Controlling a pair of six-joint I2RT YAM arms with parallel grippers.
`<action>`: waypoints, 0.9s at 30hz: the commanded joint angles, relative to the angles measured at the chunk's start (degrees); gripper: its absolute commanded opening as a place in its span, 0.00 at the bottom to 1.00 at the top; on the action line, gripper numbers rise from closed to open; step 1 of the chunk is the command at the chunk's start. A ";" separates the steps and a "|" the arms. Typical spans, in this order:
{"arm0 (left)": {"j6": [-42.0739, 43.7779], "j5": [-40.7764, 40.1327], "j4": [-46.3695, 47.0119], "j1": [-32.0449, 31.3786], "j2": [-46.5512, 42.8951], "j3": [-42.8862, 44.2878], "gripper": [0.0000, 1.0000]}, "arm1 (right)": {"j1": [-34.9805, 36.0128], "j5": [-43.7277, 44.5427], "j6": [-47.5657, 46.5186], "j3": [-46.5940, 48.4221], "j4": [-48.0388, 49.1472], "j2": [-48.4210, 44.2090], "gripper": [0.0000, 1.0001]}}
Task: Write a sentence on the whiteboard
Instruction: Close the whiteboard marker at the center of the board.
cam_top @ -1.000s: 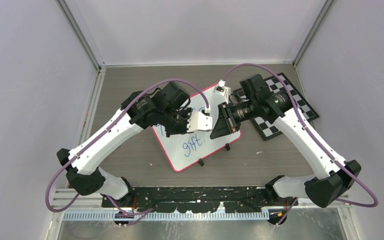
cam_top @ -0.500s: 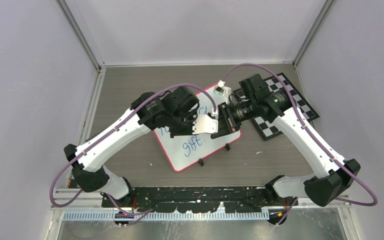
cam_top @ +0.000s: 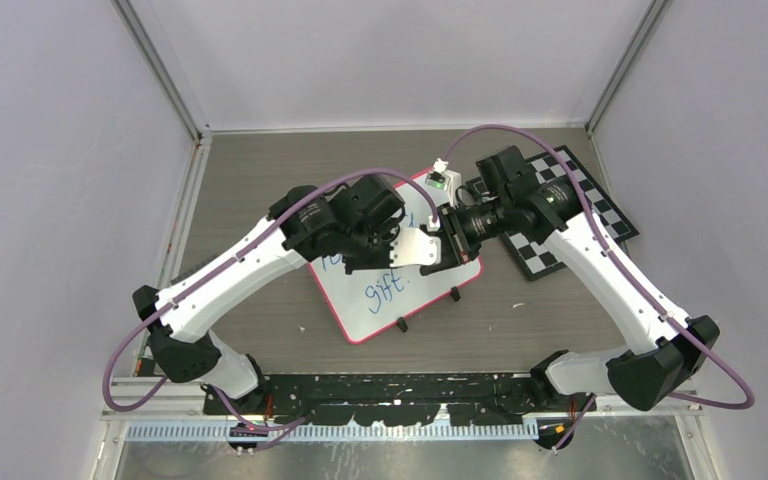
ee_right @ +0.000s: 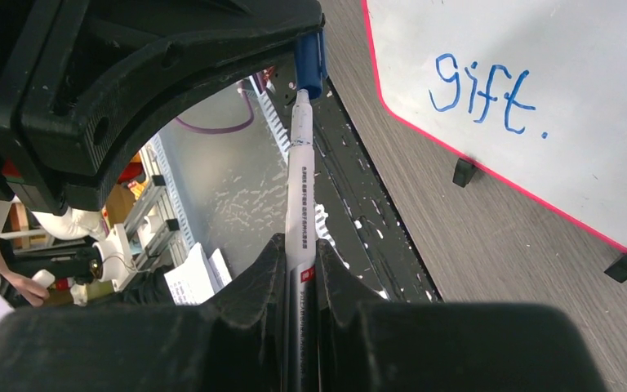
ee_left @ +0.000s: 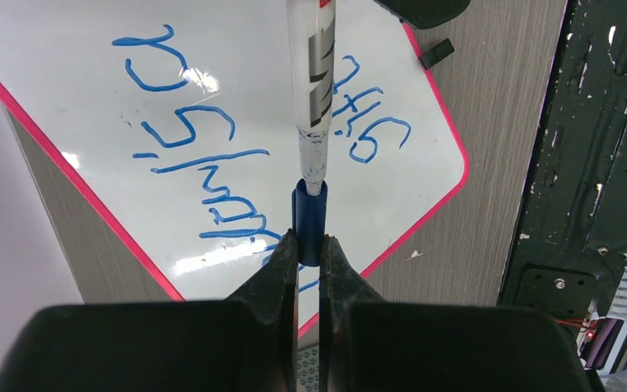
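1. The left jaws are clenched on a short blue cap (ee_left: 309,222), gripping its closed end. The open mouth points away from them, toward the right arm.
2. The right jaws are clamped round the barrel of a white marker (ee_right: 300,204). Its writing end sticks out ahead of them, straight at the cap (ee_right: 311,59).
3. In both wrist views the marker's long axis runs almost in line with the cap's. The marker (ee_left: 312,82) meets the cap's mouth with its narrowed end just entered, and by the look of it not pushed home. Whether it sits dead centre cannot be told.
4. The two sets of jaws point at roughly a right angle to each other, with the pen bridging them, so neither arm is nearer than the other. Seating the cap probably calls for a straight push along the marker and cap's shared axis, and any sideways offset could jam the rim against the barrel.
5. The whiteboard (cam_top: 358,315) lies flat on the worktop (cam_top: 250,170) below the joined pen, turned at an angle between the arms. Blue handwriting ending in "gift." covers it (ee_right: 588,122), so the writing looks finished.
6. A checkerboard (cam_top: 600,205) lies just beyond the whiteboard's right corner.
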 commanded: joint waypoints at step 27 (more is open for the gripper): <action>-2.90 12.29 5.69 -4.63 1.72 8.99 0.00 | 2.25 -1.55 1.23 0.05 4.31 0.50 0.00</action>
